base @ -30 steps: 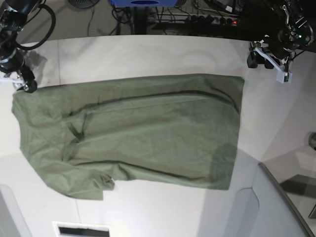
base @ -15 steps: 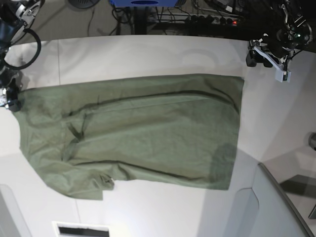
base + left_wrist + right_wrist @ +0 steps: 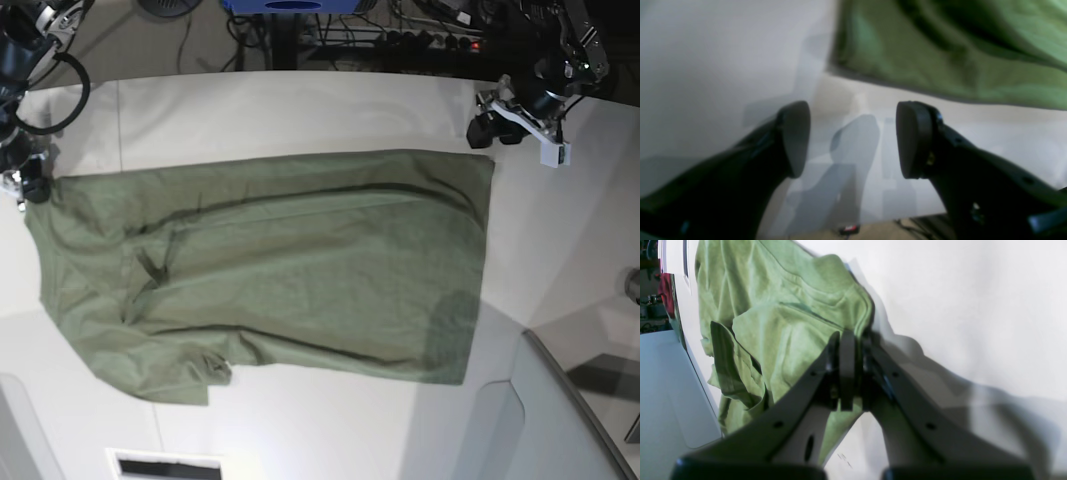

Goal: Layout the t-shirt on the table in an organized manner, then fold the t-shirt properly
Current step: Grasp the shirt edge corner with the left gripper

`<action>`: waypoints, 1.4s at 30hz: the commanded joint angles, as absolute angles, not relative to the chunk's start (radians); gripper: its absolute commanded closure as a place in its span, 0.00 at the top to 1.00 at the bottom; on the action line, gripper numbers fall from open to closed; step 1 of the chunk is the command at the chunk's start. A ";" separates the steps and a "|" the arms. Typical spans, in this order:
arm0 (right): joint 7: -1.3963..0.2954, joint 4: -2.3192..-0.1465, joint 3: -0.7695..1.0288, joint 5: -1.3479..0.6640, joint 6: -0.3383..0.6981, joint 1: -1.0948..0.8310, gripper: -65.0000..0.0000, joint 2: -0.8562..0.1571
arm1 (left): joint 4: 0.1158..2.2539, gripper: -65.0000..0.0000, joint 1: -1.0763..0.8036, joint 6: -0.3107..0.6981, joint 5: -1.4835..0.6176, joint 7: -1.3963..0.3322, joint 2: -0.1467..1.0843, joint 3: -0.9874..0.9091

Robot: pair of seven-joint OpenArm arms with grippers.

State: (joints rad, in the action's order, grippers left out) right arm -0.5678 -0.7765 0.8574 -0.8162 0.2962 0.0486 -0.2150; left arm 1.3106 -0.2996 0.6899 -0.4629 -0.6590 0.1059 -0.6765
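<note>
The olive-green t-shirt point(image 3: 300, 260) lies spread flat on the white table point(image 3: 300, 110), with a few creases and a bunched sleeve at its near left. At the shirt's far left corner, my right gripper point(image 3: 30, 185) is shut on the hem. In the right wrist view the shut fingertips point(image 3: 847, 340) pinch the raised edge of the fabric point(image 3: 773, 323). My left gripper point(image 3: 483, 130) hovers just beyond the shirt's far right corner. It stands open point(image 3: 853, 140) over bare table, with nothing between its pads and the shirt's edge point(image 3: 940, 50) just ahead.
A grey translucent panel point(image 3: 560, 420) covers the near right corner. A pale panel point(image 3: 20, 430) and a dark slot point(image 3: 165, 465) sit at the near left. Cables and a power strip point(image 3: 430, 40) lie beyond the far edge.
The right gripper has closed on the shirt's left corner after shifting along that edge. The left gripper has moved in toward the shirt's far right corner, still open.
</note>
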 commanded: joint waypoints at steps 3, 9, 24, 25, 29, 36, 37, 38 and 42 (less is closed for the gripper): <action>-0.596 -0.776 0.855 -0.783 0.272 0.047 0.01 -0.220 | 1.293 0.61 -0.275 0.698 -0.467 -0.661 0.107 -0.667; -0.638 -0.776 0.862 -0.785 0.272 0.050 0.01 -0.220 | 1.194 0.60 -0.202 0.698 -0.467 -0.657 0.097 -0.700; -0.642 -0.777 0.862 -0.785 0.272 0.051 0.01 -0.222 | 1.118 0.60 -0.180 0.698 -0.467 -0.575 0.088 -0.711; -0.642 -0.777 0.862 -0.785 0.272 0.051 0.01 -0.222 | 1.115 0.60 -0.180 0.698 -0.467 -0.573 0.088 -0.711; -0.642 -0.777 0.862 -0.785 0.272 0.051 0.01 -0.222 | 1.110 0.60 -0.179 0.698 -0.467 -0.573 0.088 -0.711; -0.642 -0.777 0.860 -0.785 0.272 0.051 0.01 -0.222 | 1.109 0.34 -0.179 0.698 -0.467 -0.572 0.088 -0.714; -0.642 -0.777 0.860 -0.785 0.272 0.051 0.01 -0.222 | 1.109 0.26 -0.179 0.698 -0.467 -0.572 0.088 -0.714; -0.642 -0.777 0.860 -0.785 0.272 0.051 0.01 -0.222 | 1.109 0.17 -0.177 0.698 -0.467 -0.572 0.088 -0.714; -0.642 -0.777 0.860 -0.785 0.272 0.051 0.01 -0.222 | 1.104 0.00 -0.162 0.698 -0.467 -0.572 0.088 -0.717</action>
State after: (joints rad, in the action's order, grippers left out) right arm -0.6090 -0.7769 0.8619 -0.8238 0.2962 0.0517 -0.2150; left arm 1.0988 -0.1635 0.7067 -0.4797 -0.5610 0.0834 -0.7166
